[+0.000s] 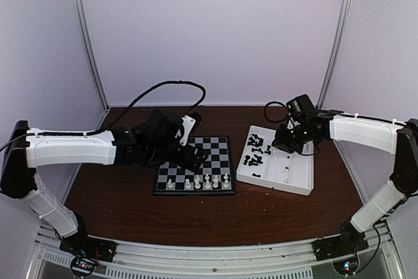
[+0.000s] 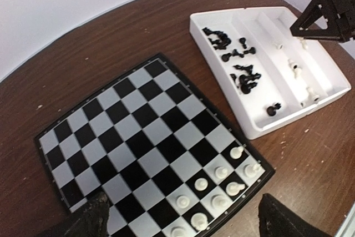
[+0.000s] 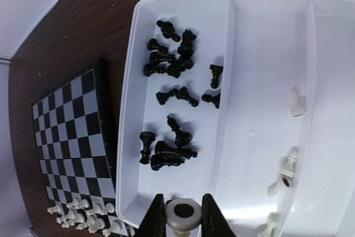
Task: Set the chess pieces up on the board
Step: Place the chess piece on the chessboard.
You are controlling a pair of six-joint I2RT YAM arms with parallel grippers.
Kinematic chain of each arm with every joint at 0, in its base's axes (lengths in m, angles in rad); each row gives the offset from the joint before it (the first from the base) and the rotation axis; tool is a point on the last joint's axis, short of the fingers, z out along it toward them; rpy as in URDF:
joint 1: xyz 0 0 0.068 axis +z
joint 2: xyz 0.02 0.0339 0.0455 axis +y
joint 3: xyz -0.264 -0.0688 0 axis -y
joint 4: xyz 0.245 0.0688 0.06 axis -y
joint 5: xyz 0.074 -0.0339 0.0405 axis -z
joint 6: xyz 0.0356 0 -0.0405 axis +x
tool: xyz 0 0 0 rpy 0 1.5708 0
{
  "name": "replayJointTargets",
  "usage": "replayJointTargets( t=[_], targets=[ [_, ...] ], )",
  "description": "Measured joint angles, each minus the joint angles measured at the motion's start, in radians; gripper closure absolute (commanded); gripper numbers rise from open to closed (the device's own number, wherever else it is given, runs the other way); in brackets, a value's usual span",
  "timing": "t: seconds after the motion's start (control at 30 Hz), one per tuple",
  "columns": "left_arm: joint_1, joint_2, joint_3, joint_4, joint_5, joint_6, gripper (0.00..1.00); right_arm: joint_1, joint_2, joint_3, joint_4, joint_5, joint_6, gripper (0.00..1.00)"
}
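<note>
Our left gripper (image 2: 186,221) hangs spread wide over the board (image 2: 138,137). White chess pieces (image 1: 199,183) crowd its 6 o'clock edge, and open squares run toward 12. At the board's 3 o'clock the tray (image 1: 297,174) holds black pieces (image 3: 169,65). Only the right wrist view shows the right gripper (image 3: 183,220) pinching a white piece (image 3: 183,210) over the tray.

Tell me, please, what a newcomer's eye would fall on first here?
Likely the board in the middle, with white chess pieces standing only along its near rows. Next, the white tray to its right, black pieces heaped in the compartment nearest the board, and the right gripper above it pinching a white piece.
</note>
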Motion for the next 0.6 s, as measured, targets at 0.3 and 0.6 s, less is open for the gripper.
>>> replayJointTargets(
  t=[0.3,0.6],
  targets=[
    [-0.019,0.294,0.173,0.196,0.145,0.002,0.12,0.002,-0.054,-0.135,0.21,-0.227,0.142,0.8],
    [-0.114,0.436,0.295,0.267,0.177,0.08,0.15,0.032,-0.095,-0.199,0.32,-0.322,0.223,0.8]
  ],
)
